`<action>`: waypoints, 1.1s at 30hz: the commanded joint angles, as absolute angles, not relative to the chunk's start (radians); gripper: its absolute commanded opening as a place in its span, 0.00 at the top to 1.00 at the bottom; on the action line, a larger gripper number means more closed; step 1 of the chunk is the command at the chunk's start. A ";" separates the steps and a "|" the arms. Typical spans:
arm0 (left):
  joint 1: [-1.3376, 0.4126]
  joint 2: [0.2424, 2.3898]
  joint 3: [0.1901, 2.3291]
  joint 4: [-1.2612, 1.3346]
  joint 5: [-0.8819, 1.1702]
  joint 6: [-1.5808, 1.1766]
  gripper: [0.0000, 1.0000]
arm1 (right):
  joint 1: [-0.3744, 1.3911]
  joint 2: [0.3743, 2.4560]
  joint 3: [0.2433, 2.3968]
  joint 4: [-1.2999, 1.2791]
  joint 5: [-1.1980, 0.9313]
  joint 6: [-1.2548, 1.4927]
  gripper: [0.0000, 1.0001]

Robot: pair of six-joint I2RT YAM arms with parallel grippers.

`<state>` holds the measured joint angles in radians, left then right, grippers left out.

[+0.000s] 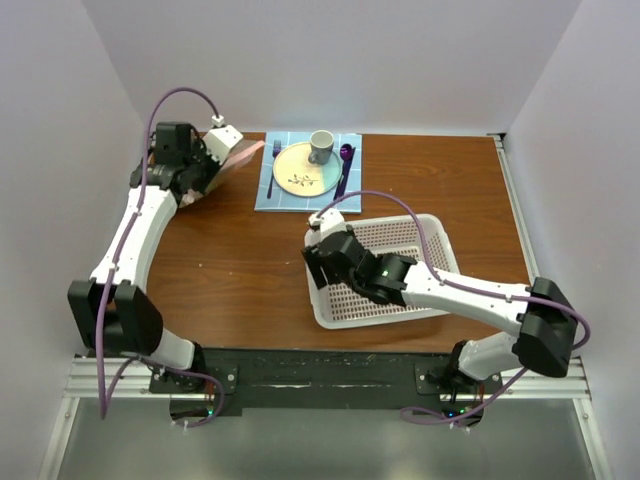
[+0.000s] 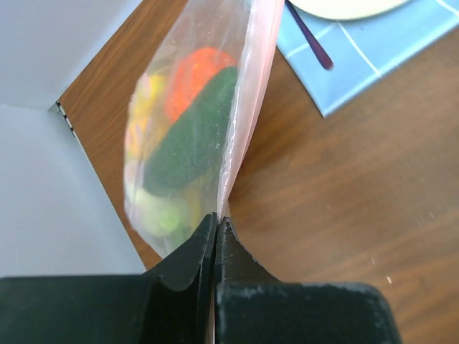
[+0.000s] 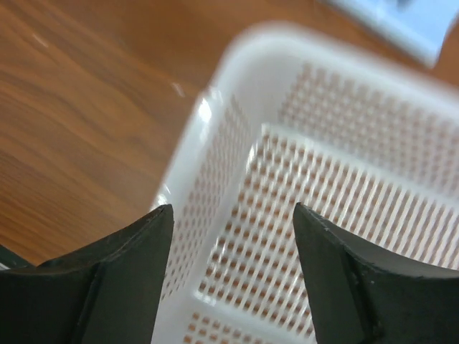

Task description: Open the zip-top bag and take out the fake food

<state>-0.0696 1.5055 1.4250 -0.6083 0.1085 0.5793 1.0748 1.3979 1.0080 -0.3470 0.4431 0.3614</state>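
The zip-top bag [image 2: 190, 154], clear with a pink strip along one edge, hangs at the table's far left corner. My left gripper [image 2: 216, 219] is shut on the bag's upper edge. The fake food shows blurred through the plastic: an orange piece [image 2: 195, 72], a dark green piece [image 2: 190, 143], yellow pieces [image 2: 143, 97] and a pale green one [image 2: 161, 215]. From above, the left gripper [image 1: 222, 152] holds the bag [image 1: 238, 160] just left of the placemat. My right gripper [image 3: 233, 211] is open with nothing between its fingers, hovering over the left end of the white basket [image 3: 215, 129].
The white perforated basket [image 1: 440, 240] sits right of centre with nothing in it. A blue placemat [image 1: 268, 195] at the back carries a plate [image 1: 300, 175], a cup [image 1: 321, 146], a fork [image 1: 273, 168] and a purple spoon [image 1: 345, 160]. White walls close in on three sides.
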 commanded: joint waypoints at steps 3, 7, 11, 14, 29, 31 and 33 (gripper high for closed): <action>-0.034 1.330 1.427 -0.824 0.278 0.706 1.00 | 1.081 1.356 1.048 0.210 0.295 -0.205 0.13; -0.034 1.312 1.492 -0.974 0.357 0.770 1.00 | 1.081 1.448 1.177 0.272 0.238 -0.351 0.11; -0.034 1.312 1.563 -1.129 0.428 0.862 1.00 | 1.081 1.522 1.278 0.287 0.181 -0.451 0.11; -0.031 1.312 1.618 -1.250 0.475 0.937 1.00 | 1.081 1.560 1.330 0.282 0.134 -0.523 0.11; -0.032 1.220 1.655 -1.316 0.572 1.032 1.00 | 1.092 1.649 1.434 0.238 0.023 -0.699 0.11; -0.032 1.216 1.663 -1.316 0.607 1.037 1.00 | 1.094 1.654 1.431 0.236 0.021 -0.706 0.11; -0.032 1.216 1.664 -1.318 0.624 1.040 1.00 | 1.092 1.660 1.433 0.236 0.021 -0.716 0.11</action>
<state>-0.0391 1.2301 1.6184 -1.3220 0.5346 1.0145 1.0863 1.6512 1.3895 0.2287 0.0486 -0.6636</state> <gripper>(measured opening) 0.018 0.891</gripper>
